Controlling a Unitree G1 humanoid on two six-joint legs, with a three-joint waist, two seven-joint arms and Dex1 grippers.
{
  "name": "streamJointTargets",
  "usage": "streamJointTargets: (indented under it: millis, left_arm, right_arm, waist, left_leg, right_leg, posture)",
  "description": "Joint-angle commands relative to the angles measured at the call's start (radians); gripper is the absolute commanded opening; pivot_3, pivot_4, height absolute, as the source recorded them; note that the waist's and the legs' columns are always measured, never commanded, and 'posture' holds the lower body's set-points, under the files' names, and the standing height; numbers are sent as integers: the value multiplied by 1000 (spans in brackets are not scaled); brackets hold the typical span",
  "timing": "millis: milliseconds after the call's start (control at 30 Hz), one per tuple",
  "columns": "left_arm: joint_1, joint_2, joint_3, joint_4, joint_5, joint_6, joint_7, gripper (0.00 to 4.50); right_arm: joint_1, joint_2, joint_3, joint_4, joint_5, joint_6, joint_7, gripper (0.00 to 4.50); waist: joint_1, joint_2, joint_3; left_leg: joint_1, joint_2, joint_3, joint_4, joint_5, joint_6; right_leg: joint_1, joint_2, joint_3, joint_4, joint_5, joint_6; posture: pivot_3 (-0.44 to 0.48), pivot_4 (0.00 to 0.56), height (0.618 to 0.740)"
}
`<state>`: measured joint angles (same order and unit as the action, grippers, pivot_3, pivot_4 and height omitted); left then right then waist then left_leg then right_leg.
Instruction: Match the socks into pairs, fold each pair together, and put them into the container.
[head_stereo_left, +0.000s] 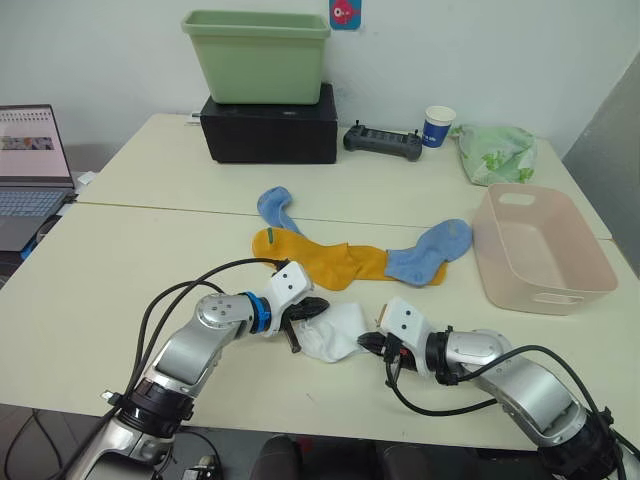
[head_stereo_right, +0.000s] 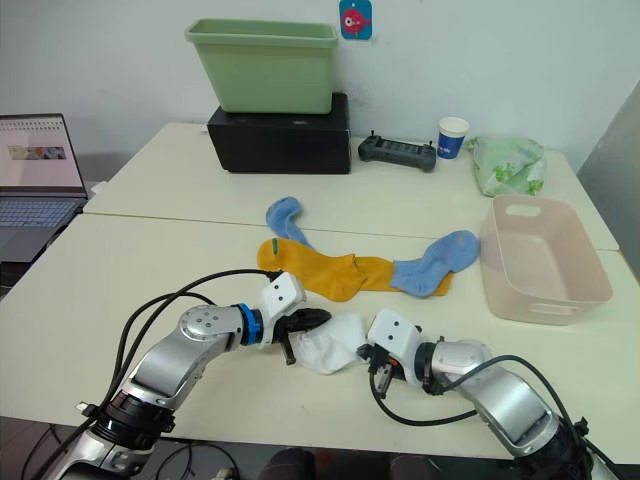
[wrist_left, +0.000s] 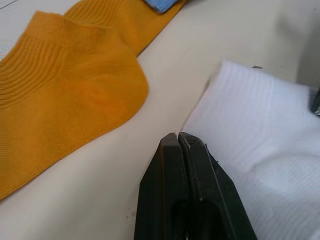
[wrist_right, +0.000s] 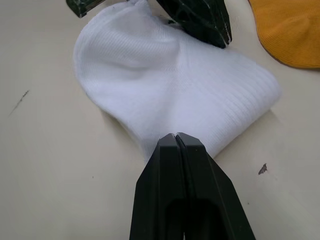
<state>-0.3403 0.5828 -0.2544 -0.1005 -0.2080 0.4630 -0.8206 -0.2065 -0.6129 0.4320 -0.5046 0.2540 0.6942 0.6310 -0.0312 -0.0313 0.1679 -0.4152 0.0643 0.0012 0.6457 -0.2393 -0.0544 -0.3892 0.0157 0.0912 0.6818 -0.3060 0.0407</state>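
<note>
A bunched white sock (head_stereo_left: 335, 332) lies near the table's front edge between my two grippers. My left gripper (head_stereo_left: 305, 318) is shut, its tips touching the sock's left edge (wrist_left: 250, 130). From the other side, my right gripper (head_stereo_left: 372, 344) is shut on the white sock's edge (wrist_right: 175, 90). Beyond them lie mustard-yellow socks (head_stereo_left: 325, 262), overlapping in a row, with a light blue sock (head_stereo_left: 430, 252) over their right end. Another light blue sock (head_stereo_left: 275, 208) lies at their left end. The pink container (head_stereo_left: 545, 292) stands empty on the right.
At the back stand a green tub (head_stereo_left: 258, 55) on a black box (head_stereo_left: 270, 125), a black controller (head_stereo_left: 383, 142), a paper cup (head_stereo_left: 438, 127) and a pale green plastic bag (head_stereo_left: 495, 152). A laptop (head_stereo_left: 30, 170) sits far left.
</note>
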Motion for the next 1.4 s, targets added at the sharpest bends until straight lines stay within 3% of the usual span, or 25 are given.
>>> streamJointTargets:
  millis: [33, 167, 300, 633, 767, 900, 1100, 1267, 1400]
  left_arm:
    - [12, 11, 94, -103, -92, 6, -44, 0]
    - [30, 60, 138, -253, -200, 82, -112, 0]
    - [55, 100, 90, -245, -157, 69, -141, 0]
    - [71, 85, 6, -122, -73, 62, -140, 0]
    - [98, 110, 7, -124, -61, 55, -154, 0]
    - [133, 133, 21, -144, -65, 55, -164, 0]
    - [145, 134, 19, -156, -60, 55, -153, 0]
    - [151, 138, 24, -160, -55, 56, -147, 0]
    - [165, 139, 29, -172, -51, 56, -141, 0]
  right_arm:
    - [10, 19, -91, -76, 28, -2, -17, 44]
    - [28, 29, -168, -127, 66, 59, -33, 44]
    - [30, 57, -197, -147, 89, 132, -61, 44]
    - [-54, 164, -297, -113, 210, 359, -130, 44]
    - [-98, 213, -357, -86, 274, 519, -168, 858]
    - [-152, 235, -414, -32, 350, 704, -155, 2185]
    - [-201, 227, -335, 22, 379, 749, -128, 4313]
    - [-228, 259, -258, 79, 370, 745, -136, 4461]
    - [-252, 396, -271, 181, 365, 776, -186, 4461]
  waist:
    - [-1, 0, 0]
    - [0, 0, 0]
    - [0, 0, 0]
    - [0, 0, 0]
    - [-1, 0, 0]
    - [-2, 0, 0]
    - [-2, 1, 0]
    - [-3, 1, 0]
    - [-12, 1, -2]
  left_leg:
    - [0, 0, 0, 0, 0, 0]
    - [-1, 0, 0, 0, 0, 0]
    - [0, 0, 0, 0, 0, 0]
    - [0, 0, 0, 0, 0, 0]
    - [0, 0, 0, 0, 0, 0]
    - [0, 0, 0, 0, 0, 0]
    - [0, 0, 0, 0, 0, 0]
    - [0, 0, 0, 0, 0, 0]
    - [1, 1, 0, -1, 0, 0]
  right_leg:
    - [0, 0, 0, 0, 0, 0]
    - [0, 0, -1, 0, 0, 0]
    - [1, -1, -1, 0, 0, 0]
    - [0, 0, -1, 1, 0, -1]
    - [0, 0, -1, 1, 1, -1]
    - [0, 0, 0, 1, 1, -2]
    - [0, 0, 0, 1, 1, -1]
    - [0, 0, 0, 1, 1, -1]
    - [0, 1, 0, 1, 1, -1]
  posture:
    - [0, 150, 719]
    - [0, 150, 719]
    - [0, 150, 719]
    - [0, 150, 719]
    - [0, 150, 719]
    - [0, 150, 719]
    - [0, 150, 719]
    - [0, 150, 719]
    - [0, 150, 719]
